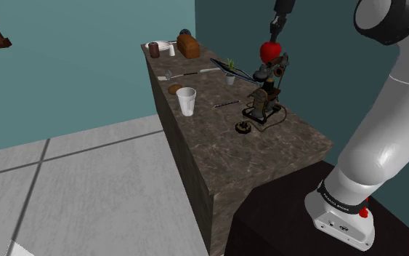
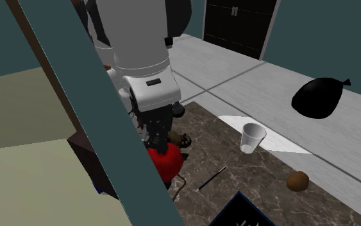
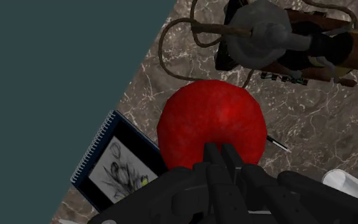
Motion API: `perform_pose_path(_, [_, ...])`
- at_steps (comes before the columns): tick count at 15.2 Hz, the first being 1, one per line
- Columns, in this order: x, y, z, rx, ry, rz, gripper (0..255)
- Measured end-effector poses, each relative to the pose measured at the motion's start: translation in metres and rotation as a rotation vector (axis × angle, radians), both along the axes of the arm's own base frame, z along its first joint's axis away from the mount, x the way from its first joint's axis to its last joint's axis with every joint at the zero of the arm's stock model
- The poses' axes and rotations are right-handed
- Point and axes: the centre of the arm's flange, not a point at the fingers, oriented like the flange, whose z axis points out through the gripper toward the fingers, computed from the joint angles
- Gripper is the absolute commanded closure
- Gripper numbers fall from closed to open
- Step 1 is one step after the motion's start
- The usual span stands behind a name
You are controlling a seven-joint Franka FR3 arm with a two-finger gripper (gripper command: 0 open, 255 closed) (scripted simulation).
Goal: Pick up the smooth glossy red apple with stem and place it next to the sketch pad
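A glossy red apple (image 1: 270,50) hangs in the air above the dark marble counter (image 1: 217,145), with my gripper (image 1: 276,29) shut on its top from above. In the wrist view the two fingers meet over the apple (image 3: 212,124) at my gripper (image 3: 219,156). The spiral-bound sketch pad (image 3: 116,163) with a pencil drawing lies on the counter just beside and below the apple, close to the teal wall. From the second exterior view the apple (image 2: 164,162) sits under the gripper (image 2: 157,140), and the pad's blue corner (image 2: 240,210) lies nearby.
An old brown instrument with cables (image 1: 266,93) (image 3: 279,38) stands under the apple's far side. A white cup (image 1: 187,100) (image 2: 252,137), a pen (image 1: 226,104) (image 2: 211,178), a small brown disc (image 1: 174,89), a bread loaf (image 1: 189,45) and a plate (image 1: 160,47) share the counter. The teal wall (image 3: 50,83) runs alongside.
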Motion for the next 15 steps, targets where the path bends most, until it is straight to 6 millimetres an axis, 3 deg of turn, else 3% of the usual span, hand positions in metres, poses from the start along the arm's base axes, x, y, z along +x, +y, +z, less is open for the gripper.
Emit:
perform_pose_path(2, [0.001,-0.027,-0.002,0.0,0.001,0.0,255])
perform_pose_path(4, [0.001,-0.041,-0.007,0.0,0.001,0.001,255])
perform_pose_path(15, [0.0,-0.045,-0.064,0.0,0.001,0.002,255])
